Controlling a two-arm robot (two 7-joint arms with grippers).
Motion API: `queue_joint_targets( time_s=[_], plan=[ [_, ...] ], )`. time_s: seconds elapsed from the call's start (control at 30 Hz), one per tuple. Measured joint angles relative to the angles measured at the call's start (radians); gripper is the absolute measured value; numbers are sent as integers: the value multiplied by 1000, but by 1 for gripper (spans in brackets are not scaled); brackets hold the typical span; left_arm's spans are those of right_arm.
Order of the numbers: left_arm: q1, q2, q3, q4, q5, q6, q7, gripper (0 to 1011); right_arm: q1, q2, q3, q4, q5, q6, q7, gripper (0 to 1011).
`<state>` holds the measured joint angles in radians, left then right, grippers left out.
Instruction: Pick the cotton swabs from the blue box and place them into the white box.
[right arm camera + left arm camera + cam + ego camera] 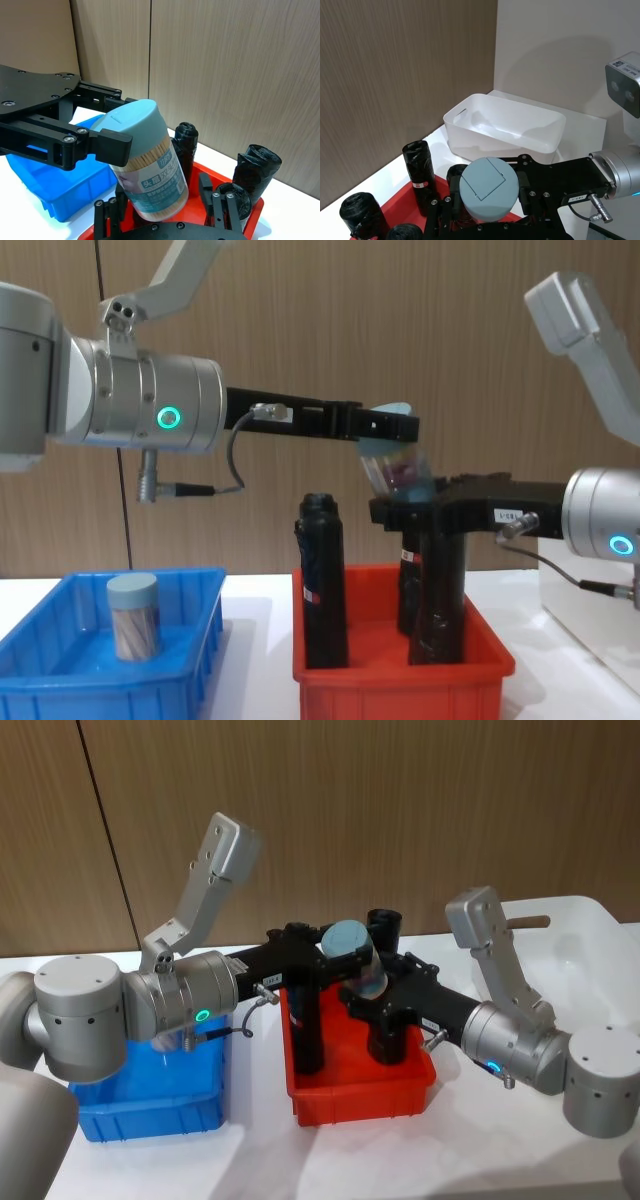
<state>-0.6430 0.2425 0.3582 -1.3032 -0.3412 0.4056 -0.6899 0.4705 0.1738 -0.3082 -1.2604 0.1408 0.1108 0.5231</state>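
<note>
Your left pincer was clamped on a swab jar, tilted over the red bin, apparently so the right pincer, fingers apart around its base, could carry it to the white box. A second jar waited in the blue box.
</note>
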Motion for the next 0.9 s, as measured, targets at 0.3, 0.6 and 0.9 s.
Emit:
queue_joint_targets(
  time_s=[0.3,0.6,0.9],
  plan=[
    [0,0,0,0,0,0,0,669,6,-1,-2,12,4,-11,2,669],
    [0,0,0,0,-1,0,0,669,6,0,-4,11,9,-13,-3,667],
    [0,0,1,0,1,2,-1,816,3,2,-5,2,13,-14,-13,665]
  ],
)
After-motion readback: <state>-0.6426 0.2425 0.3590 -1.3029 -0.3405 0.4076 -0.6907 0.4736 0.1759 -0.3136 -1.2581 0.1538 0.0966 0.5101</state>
